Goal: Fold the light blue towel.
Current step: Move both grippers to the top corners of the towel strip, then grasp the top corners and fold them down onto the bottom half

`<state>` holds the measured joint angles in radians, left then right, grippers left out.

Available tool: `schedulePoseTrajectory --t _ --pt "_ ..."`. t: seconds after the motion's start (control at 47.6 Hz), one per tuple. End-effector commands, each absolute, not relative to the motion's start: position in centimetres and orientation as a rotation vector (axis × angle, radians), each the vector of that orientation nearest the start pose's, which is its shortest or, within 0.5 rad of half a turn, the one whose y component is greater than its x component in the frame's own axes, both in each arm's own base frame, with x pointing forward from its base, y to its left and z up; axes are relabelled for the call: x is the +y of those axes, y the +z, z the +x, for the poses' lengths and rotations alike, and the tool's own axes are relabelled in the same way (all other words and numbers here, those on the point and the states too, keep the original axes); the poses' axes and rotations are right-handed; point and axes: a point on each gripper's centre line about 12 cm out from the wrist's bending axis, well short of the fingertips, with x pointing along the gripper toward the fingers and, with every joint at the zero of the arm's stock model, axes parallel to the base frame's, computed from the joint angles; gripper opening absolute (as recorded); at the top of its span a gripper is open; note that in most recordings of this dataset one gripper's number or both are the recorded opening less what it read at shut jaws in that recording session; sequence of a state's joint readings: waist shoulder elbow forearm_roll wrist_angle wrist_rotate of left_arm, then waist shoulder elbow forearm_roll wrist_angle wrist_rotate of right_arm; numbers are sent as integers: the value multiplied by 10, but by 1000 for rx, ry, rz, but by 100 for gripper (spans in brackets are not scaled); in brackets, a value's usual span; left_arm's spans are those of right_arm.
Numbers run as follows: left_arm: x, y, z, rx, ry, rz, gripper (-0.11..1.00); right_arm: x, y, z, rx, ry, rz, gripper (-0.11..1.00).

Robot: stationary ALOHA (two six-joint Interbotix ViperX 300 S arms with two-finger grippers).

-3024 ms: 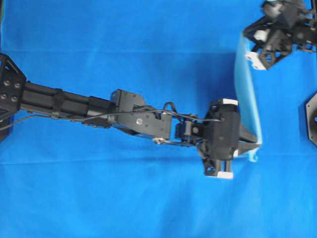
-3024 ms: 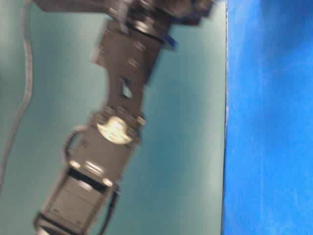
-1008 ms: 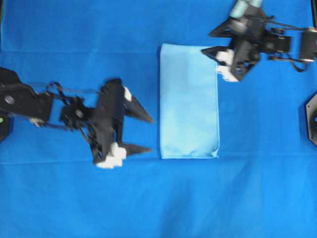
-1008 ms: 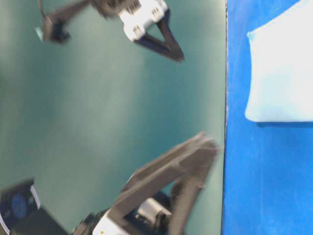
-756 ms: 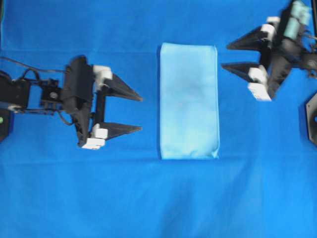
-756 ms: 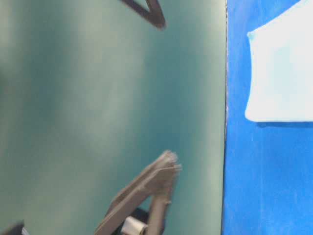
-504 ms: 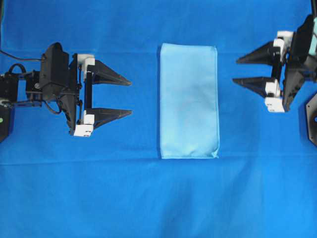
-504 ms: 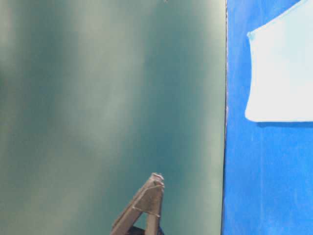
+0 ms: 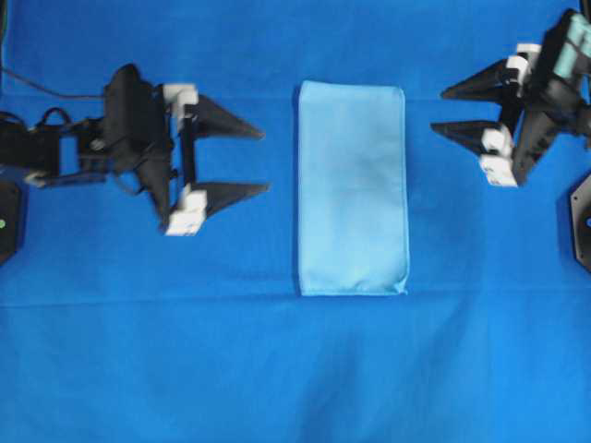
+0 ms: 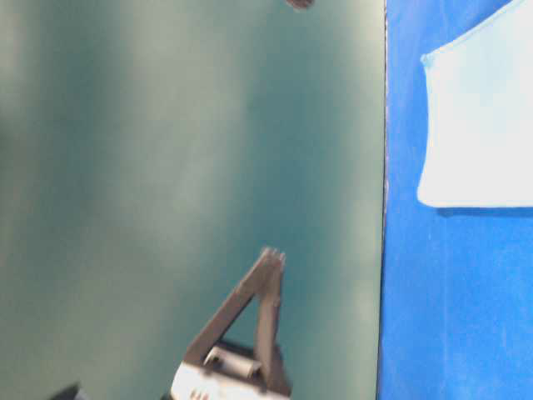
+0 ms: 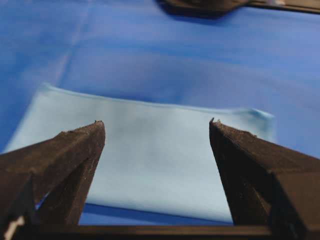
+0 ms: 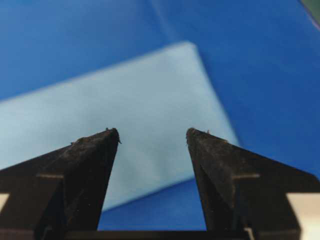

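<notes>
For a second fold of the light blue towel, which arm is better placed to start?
Probably the left. Both claws are open and empty, but the left claw sits near the light blue towel, facing its long edge squarely; the right claw stands about as close, near its top corner.

You see the left gripper with its 2 dark fingers spread wide and nothing between them. Beyond the tips, apart from them, the light blue towel lies flat on the royal-blue cloth. A dark blurred shape sits at the top edge.
</notes>
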<state>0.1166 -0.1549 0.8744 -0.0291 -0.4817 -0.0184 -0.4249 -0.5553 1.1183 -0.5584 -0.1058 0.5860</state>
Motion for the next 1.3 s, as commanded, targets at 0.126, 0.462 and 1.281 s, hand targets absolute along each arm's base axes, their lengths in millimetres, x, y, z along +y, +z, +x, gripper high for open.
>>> schedulePoseTrajectory --t 0.126,0.462,1.281 --pt "90 189 384 289 242 -71 80 -134 184 257 552 -421 121 61" --pt "152 125 415 408 358 -87 80 -183 122 279 739 -474 166 61" --pt "171 76 427 519 373 -74 4 -180 90 289 773 -421 203 3"
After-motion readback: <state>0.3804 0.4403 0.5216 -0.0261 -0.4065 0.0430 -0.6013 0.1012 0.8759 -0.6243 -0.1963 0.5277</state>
